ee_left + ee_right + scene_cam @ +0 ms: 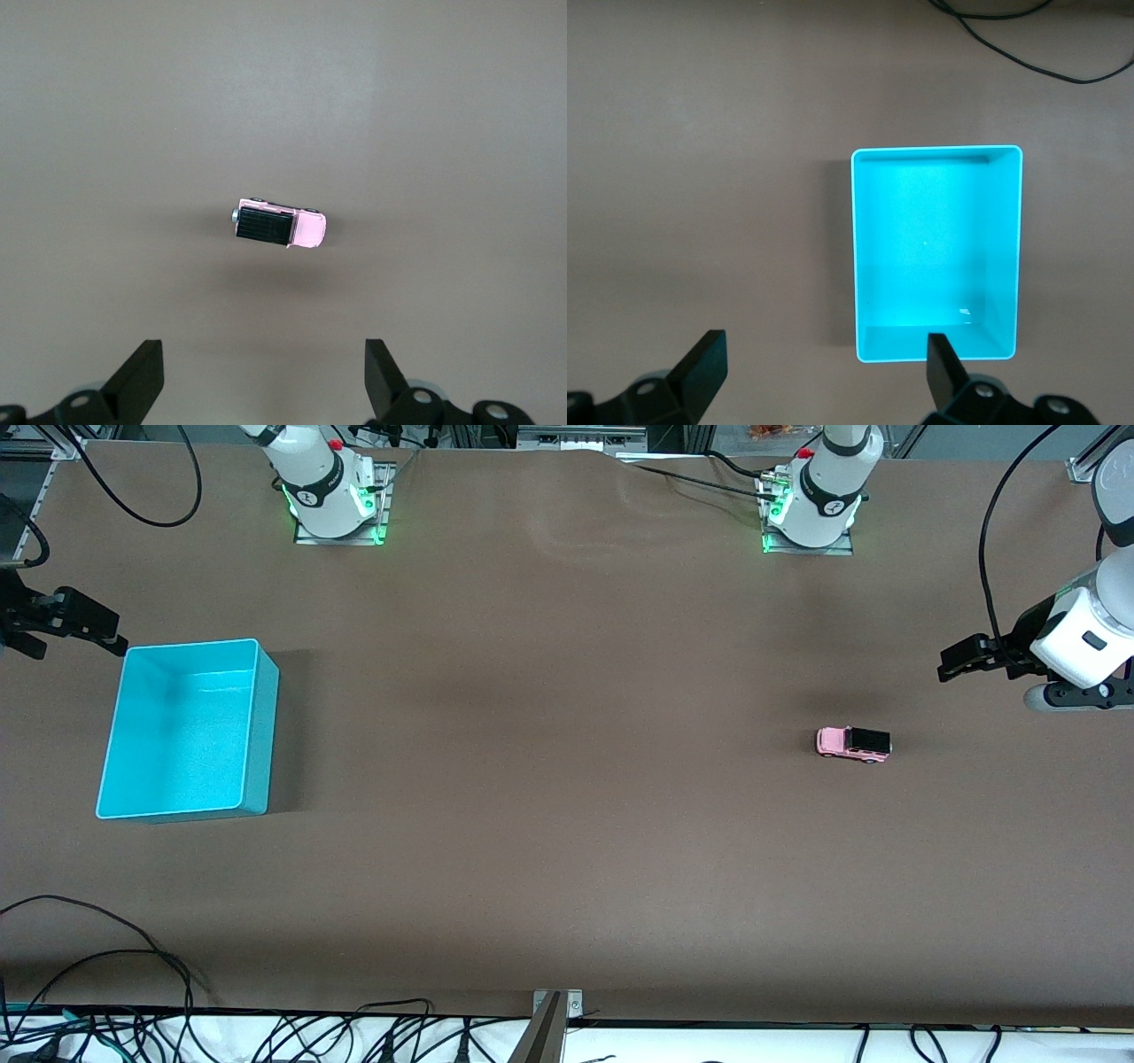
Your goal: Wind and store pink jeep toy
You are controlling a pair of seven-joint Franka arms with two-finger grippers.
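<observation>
The pink jeep toy, a tiny light pink car with a black roof, stands on its wheels on the brown table toward the left arm's end. It also shows alone on the mat in the left wrist view. My left gripper hangs open in the air beside the jeep, toward the table's end, with nothing between its fingers. A turquoise bin sits empty at the right arm's end. My right gripper hovers open by a bin corner, one finger over the bin's rim.
Brown mat covers the whole table between bin and jeep. Both arm bases stand along the edge farthest from the front camera. Loose black cables lie at the edge nearest that camera.
</observation>
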